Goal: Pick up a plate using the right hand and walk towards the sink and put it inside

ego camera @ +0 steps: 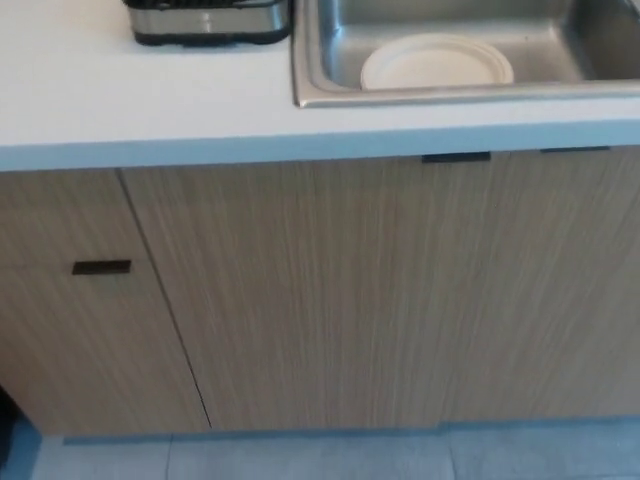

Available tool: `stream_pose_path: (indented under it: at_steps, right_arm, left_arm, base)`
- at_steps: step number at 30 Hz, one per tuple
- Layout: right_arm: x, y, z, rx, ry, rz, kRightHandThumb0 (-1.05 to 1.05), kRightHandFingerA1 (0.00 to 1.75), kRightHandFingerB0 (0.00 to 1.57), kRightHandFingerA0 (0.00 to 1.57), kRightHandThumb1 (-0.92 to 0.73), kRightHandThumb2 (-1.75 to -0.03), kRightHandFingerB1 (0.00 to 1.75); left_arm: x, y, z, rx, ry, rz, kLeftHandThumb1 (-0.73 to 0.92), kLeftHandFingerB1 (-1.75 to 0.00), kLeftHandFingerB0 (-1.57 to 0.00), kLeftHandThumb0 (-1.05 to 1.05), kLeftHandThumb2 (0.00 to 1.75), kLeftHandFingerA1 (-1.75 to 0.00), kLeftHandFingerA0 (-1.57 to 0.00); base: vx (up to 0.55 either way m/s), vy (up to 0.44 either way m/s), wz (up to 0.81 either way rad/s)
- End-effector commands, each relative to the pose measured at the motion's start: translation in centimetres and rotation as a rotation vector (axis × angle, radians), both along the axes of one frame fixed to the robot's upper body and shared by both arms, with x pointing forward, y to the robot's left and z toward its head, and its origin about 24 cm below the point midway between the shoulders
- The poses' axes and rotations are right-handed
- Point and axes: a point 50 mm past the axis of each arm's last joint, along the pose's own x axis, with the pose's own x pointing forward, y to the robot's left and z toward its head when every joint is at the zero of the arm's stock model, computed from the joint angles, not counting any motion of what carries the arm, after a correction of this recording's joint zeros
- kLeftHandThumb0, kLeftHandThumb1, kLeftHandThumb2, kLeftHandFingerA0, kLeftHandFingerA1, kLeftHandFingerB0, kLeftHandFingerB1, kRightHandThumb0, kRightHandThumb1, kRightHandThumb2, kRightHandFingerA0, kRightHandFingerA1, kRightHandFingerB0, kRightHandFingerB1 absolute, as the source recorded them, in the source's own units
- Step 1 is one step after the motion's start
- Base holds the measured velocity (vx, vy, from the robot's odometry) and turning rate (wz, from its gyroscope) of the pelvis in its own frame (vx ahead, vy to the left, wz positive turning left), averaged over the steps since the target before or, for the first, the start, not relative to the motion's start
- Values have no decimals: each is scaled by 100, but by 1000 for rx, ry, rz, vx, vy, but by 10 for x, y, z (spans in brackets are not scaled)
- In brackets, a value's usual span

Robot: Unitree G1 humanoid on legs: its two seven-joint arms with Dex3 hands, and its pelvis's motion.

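Observation:
A white plate lies flat on the bottom of the steel sink at the top right of the head view. The sink is set into a white countertop. Neither of my hands shows anywhere in the picture, and no arm is in view.
A black and steel dish rack stands on the counter just left of the sink, cut off by the top edge. Below the counter are wood-grain cabinet doors with dark handles. A strip of grey floor runs along the bottom.

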Motion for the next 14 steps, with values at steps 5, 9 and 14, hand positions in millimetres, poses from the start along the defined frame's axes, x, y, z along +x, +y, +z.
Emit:
stream_pose_path:
  at_steps: [5, 9, 14]
  right_arm:
    - [14, 46, -11, 95, 32, 106, -7, 56, 68, 88, -69, -82, 54]
    - [13, 54, -10, 111, 21, 105, -2, 57, 70, 87, -69, -80, 55]
    - [15, 61, -11, 115, 37, 99, -6, 64, 65, 86, -74, -73, 54]
  left_arm:
    - [4, 7, 3, 59, 0, -26, 71, -132, -134, 11, 140, -139, -141]
    - [3, 8, 3, 62, 9, -19, 71, -129, -130, 10, 138, -136, -138]
    - [5, 8, 3, 58, 7, -20, 71, -128, -128, 10, 138, -135, -136]
  base:
    - [25, 84, 9]
    - [-3, -7, 2]
    - [0, 0, 0]
